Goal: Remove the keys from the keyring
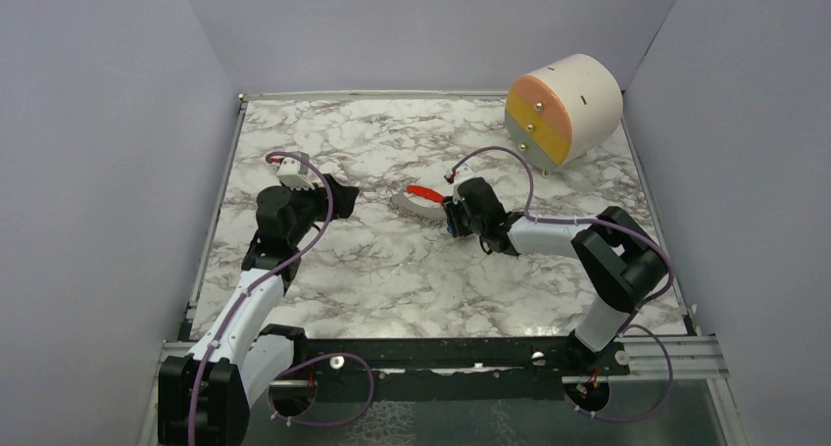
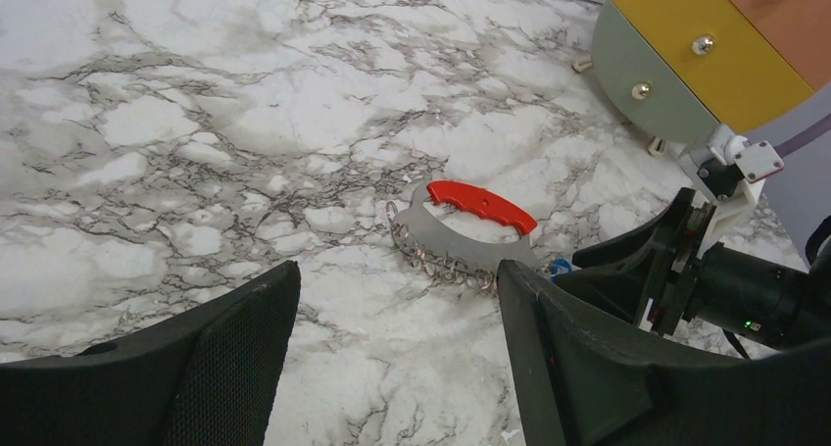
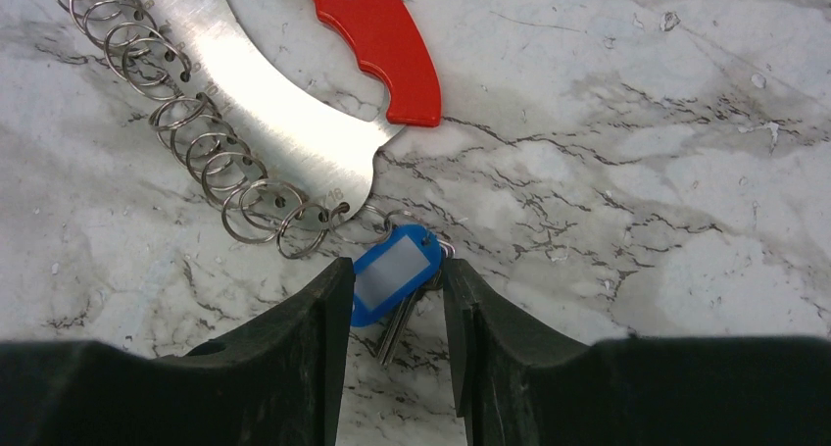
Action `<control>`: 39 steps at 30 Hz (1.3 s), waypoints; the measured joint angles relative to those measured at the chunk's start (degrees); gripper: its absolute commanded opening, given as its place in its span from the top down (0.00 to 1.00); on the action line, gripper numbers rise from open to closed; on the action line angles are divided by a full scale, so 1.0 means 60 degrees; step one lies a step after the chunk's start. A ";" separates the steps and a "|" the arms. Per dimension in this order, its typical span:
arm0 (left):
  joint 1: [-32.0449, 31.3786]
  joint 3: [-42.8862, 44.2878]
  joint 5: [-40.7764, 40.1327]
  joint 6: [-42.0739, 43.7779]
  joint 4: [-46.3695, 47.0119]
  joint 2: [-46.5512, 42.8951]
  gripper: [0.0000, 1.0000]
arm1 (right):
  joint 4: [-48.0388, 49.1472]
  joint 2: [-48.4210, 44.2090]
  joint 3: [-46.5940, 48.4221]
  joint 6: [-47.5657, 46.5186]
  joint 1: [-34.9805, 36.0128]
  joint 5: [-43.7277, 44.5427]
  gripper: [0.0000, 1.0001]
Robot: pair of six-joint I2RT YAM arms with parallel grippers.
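Right claw (image 3: 396,281): low over the surface (image 3: 637,172), its two fingers part open on either side of the blue tag, not yet pinching it.
Keys (image 3: 390,270): inside that gap at the fingertips. The blue tag lies flat and the silvery blade points back between the fingers.
Keyring (image 3: 265,123): just ahead of the right claw's tips, a curved grey plate. Its red grip (image 3: 377,39) lies further ahead and its row of wire rings (image 3: 196,142) trails ahead and to the claw's left.
Link: a thin wire loop (image 3: 384,214) just ahead of the tips seems to join the tag to the plate's near end. It is too fine to tell how it closes.
Left claw (image 2: 392,368): spread wide and holding nothing, with the keyring ahead of it and well apart.
Doing it well: the plate probably needs pinning, so the left claw should come down on the red grip first. The right claw should then draw the tag back, following the loop's curve rather than tugging straight.
Risk: with the plate unpinned, it would likely drag along, or the smooth tag could slip from the pinch.
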 measured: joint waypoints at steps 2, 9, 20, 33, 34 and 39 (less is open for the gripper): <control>0.0000 0.0000 0.0000 0.0000 0.0025 0.0000 0.25 | -0.0004 0.0266 0.0237 -0.0058 0.0000 0.0058 0.57; 0.0000 0.0000 0.0000 0.0004 0.0047 0.0000 0.25 | 0.0004 0.0765 0.0641 -0.0189 0.0004 0.0251 0.55; 0.0000 0.0000 0.0000 0.0011 0.0066 0.0058 0.25 | 0.0193 0.1279 0.1118 -0.0266 0.0004 0.0470 0.99; 0.0000 0.0000 0.0026 0.0007 0.0080 0.0102 0.28 | -0.0229 0.0586 0.0918 -0.0437 0.0051 0.0470 0.99; 0.0000 0.0000 0.0062 0.0004 0.0080 0.0102 0.29 | -0.0364 0.0404 0.0925 -0.0517 0.0087 0.0514 0.99; 0.0000 0.0018 0.0386 -0.0073 0.0095 0.0102 0.30 | -0.0965 -0.0783 0.1279 -0.1078 0.0419 0.0841 0.99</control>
